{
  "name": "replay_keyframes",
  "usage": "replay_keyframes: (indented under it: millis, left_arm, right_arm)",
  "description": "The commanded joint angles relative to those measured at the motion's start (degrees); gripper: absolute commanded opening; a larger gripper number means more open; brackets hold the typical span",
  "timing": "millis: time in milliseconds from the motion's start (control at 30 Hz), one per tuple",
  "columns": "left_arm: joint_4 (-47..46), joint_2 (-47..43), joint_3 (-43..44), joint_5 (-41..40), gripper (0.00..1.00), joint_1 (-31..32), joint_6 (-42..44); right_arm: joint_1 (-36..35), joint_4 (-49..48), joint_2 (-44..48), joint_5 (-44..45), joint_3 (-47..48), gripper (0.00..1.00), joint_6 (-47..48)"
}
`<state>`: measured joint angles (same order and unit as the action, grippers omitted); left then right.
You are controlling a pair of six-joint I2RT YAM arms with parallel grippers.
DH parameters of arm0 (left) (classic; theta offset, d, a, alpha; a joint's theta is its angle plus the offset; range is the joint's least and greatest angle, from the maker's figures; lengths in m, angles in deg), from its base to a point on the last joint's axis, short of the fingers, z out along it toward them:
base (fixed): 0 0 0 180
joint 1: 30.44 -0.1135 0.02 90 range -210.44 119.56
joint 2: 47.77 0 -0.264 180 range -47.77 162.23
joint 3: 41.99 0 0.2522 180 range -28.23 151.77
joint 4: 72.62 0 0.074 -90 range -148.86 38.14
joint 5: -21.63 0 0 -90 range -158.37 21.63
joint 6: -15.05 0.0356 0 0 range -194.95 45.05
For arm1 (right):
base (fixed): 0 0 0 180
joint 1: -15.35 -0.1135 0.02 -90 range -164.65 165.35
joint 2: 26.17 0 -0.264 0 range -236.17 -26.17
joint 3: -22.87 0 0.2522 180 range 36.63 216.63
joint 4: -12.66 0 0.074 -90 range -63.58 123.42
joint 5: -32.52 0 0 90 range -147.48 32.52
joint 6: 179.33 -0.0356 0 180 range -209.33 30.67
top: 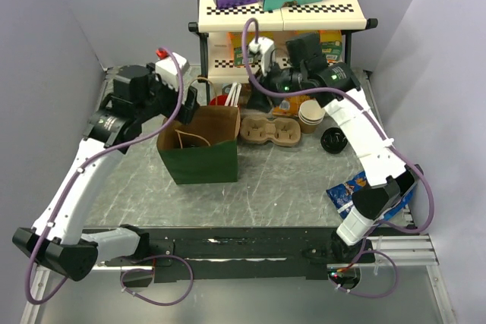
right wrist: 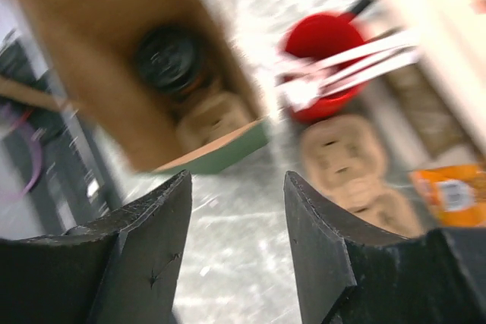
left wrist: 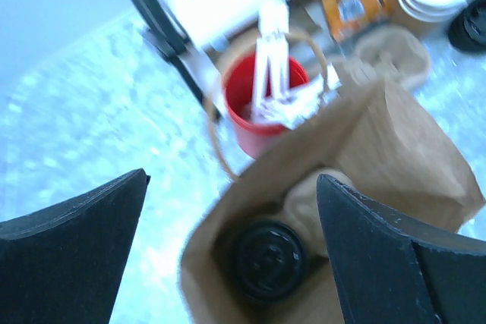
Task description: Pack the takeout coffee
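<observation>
Hovering empty, wide-open left gripper (left wrist: 231, 187) and part-open right gripper (right wrist: 237, 180) overlook the brown paper bag (left wrist: 402, 149) below, black-lidded brown paper cup (left wrist: 266, 259) apparently packed; withdrawal next.

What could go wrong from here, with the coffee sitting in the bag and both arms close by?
1. The left gripper, jaws open, hangs right above the paper bag, beside its handle loop. Pulling away could snag the loop and tip the bag with the takeout coffee inside.
2. The red cup of stirrers stands close to the bag, in view of the right gripper, whose jaws are open. A sweep there might knock it over.
</observation>
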<state>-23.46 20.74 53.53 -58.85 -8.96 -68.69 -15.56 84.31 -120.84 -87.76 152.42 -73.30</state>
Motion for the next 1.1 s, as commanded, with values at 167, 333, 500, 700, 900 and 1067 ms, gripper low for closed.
replay_keyframes:
  millis: [167,333,500,700,900,1067]
  left_arm:
    - [2.92,-3.38,2.98,0.41,0.99,-5.21,3.32]
    - [6.96,-5.4,1.21,0.24,0.97,-9.08,1.92]
    - [14.96,-6.98,-0.63,2.6,0.95,-11.98,0.51]
    - [18.3,-6.2,-2.22,8.4,0.88,-14.18,-1.25]
    - [21.29,-3.91,-1.95,10.87,0.63,-15.41,-0.2]
    - [22.52,-3.56,-2.56,12.8,0.4,-16.55,0.15]
  right_arm:
    - [2.26,-15.34,-3.23,4.53,-0.75,0.57,-8.73]
    - [2.44,-16.23,-6.83,4.0,1.28,0.56,-9.62]
    - [2.53,-16.23,-6.76,4.09,1.11,0.56,-9.35]
    - [2.7,-15.7,-6.4,4.0,-0.39,0.57,-9.44]
    - [2.79,-15.17,-5.88,4.27,-0.65,0.57,-9.35]
    - [2.79,-15.17,-5.52,4.88,-1.35,0.57,-9.26]
